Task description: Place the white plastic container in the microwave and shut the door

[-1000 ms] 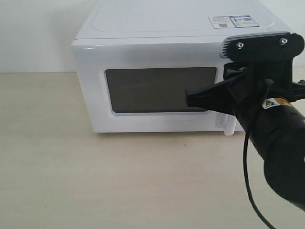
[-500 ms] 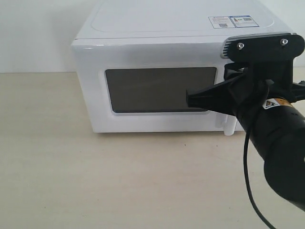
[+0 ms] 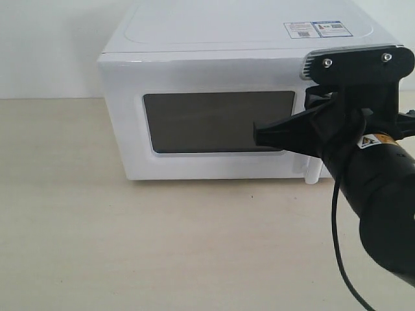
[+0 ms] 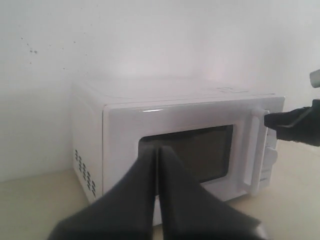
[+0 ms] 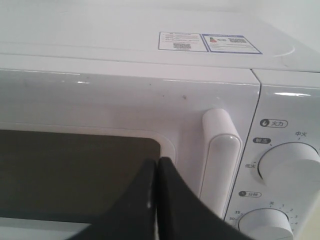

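Observation:
The white microwave (image 3: 194, 58) stands on the table with its door (image 3: 126, 129) shut flat against the body; the dark window (image 3: 201, 120) shows nothing inside. The white plastic container is out of view. My right gripper (image 3: 257, 135) is shut and empty, its tip just in front of the window's right edge, beside the vertical bar handle (image 5: 220, 160). The right wrist view shows the same shut tip (image 5: 157, 162) close to the door. My left gripper (image 4: 156, 150) is shut and empty, some way back from the microwave (image 4: 175, 110) on its left front side.
Two round dials (image 5: 290, 162) sit to the right of the handle. A sticker (image 3: 318, 29) lies on the microwave's top. The right arm's black cable (image 3: 337, 246) hangs over the beige table (image 3: 130, 246). A white wall stands behind.

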Available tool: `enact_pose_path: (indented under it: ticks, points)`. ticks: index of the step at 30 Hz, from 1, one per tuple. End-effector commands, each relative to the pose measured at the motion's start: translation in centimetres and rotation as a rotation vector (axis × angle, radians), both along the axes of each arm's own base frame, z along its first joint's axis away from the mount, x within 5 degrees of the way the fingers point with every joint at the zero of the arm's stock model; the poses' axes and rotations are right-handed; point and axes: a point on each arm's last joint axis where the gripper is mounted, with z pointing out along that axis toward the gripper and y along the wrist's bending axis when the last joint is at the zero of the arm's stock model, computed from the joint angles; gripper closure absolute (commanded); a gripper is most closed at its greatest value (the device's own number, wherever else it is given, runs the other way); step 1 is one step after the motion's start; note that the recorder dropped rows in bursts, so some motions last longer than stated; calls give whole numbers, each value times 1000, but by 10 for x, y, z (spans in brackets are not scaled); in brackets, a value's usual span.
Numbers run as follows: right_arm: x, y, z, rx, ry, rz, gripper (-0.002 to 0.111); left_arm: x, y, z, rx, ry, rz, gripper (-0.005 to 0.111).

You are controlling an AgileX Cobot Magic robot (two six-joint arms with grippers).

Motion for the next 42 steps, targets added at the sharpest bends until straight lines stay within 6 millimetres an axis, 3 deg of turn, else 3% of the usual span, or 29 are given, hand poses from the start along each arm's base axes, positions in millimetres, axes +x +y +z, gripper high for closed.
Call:
enact_pose_path:
  ticks: [1,12,16,22,31,37,42]
  points:
    - [-1,0,2,-4,-6,7,108,-2,-2,-4,99,5,12,103]
    - [-1,-1,2,-3,-4,6,108,-5,-9,-7,166,53,-30,103]
    - [-1,-1,2,-3,-4,6,108,-13,-14,7,280,0,-98,103]
    - [-1,-1,2,-3,-4,6,108,-24,-15,35,286,-81,-106,103]
    - [-1,-1,2,-3,-4,6,108,-46,-24,54,446,-136,-245,103]
    - [-1,-1,2,-3,-4,6,108,-35,-16,54,266,-114,-128,103]
    - [-1,-1,2,-3,-4,6,108,-35,-16,56,109,-76,-158,103]
